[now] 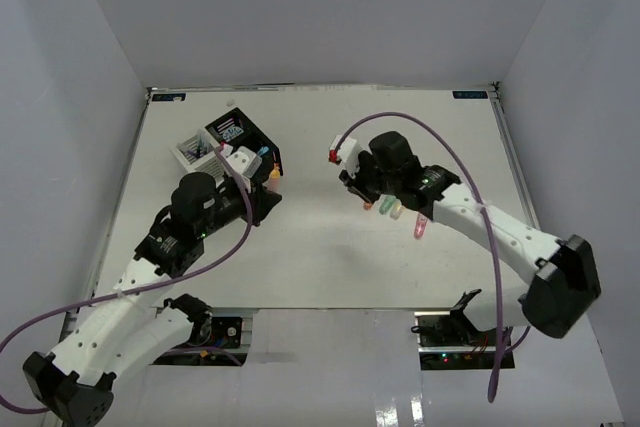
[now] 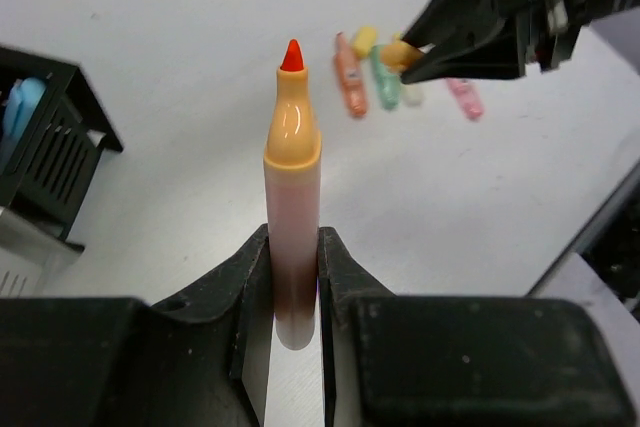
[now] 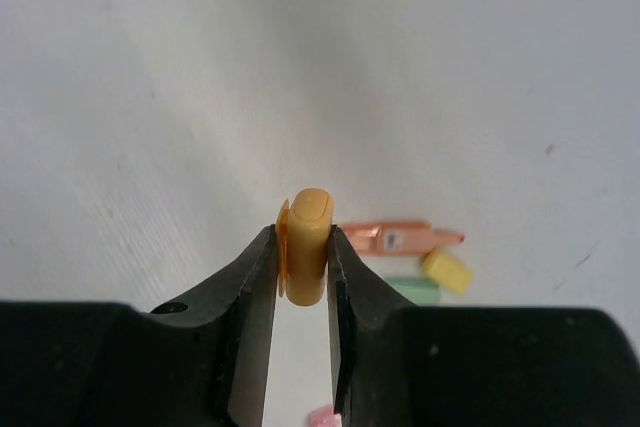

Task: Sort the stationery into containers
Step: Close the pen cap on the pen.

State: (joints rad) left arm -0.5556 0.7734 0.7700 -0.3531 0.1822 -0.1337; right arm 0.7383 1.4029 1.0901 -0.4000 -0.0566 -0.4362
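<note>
The orange highlighter is standing upright in the left gripper, whose fingers are closing narrowly on the lower part of its barrel. The red-orange tip is pointing away from the wrist and is bare, with no cap on it. Seen from above, this gripper is in the air just beside the containers, at their near-right corner. I think it is moving to bring the highlighter to the cap in the right gripper.

The right gripper is pinching a small orange cap between its 2 fingers, holding it by the sides so that one end is staying free. It is hanging well apart from the containers, to their right. In my judgement the cap belongs on the bare tip, and the 2 arms are holding the 2 parts in the air in order to join them before sorting.

4 loose highlighters, orange, green, yellow and pink, are lying close together on the table, also well to the right of the containers and below the right gripper. In the black compartment a light blue item is already sitting.
</note>
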